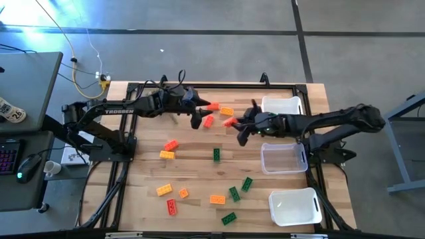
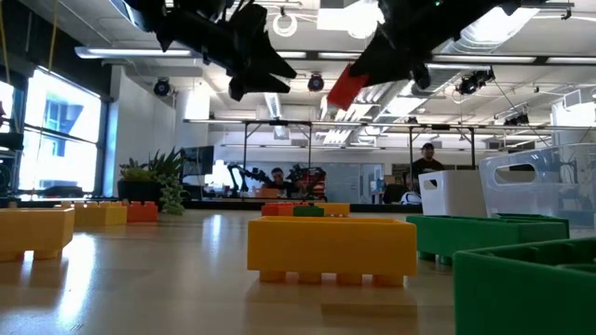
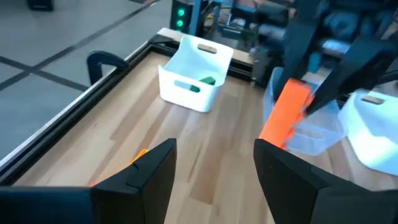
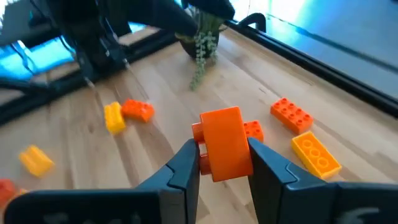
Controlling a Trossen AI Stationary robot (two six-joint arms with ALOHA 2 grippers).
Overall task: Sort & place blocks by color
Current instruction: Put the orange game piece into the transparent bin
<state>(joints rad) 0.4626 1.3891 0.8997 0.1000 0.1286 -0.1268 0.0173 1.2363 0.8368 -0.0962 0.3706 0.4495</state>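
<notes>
The right gripper (image 4: 224,163) clamps a studded red-orange block (image 4: 225,144), its lower end hidden between the fingers. Beside it, the left gripper (image 3: 214,174) hangs spread and empty above the wooden table (image 1: 199,172).

1. Bright ceiling lights (image 2: 484,23) glare in the low view.
2. The nearest yellow block (image 2: 331,247) looks soft there.
3. Beyond the left gripper's fingers (image 3: 146,177), the background blurs.

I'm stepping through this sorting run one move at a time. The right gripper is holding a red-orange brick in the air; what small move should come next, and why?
Probably carry it toward the three plastic bins on the table's right side. The right gripper is shut on the red-orange studded plastic brick, lifted clear of the wooden table and not yet over a bin. The left gripper hangs open and empty nearby, so it seems not to block the way.
</notes>
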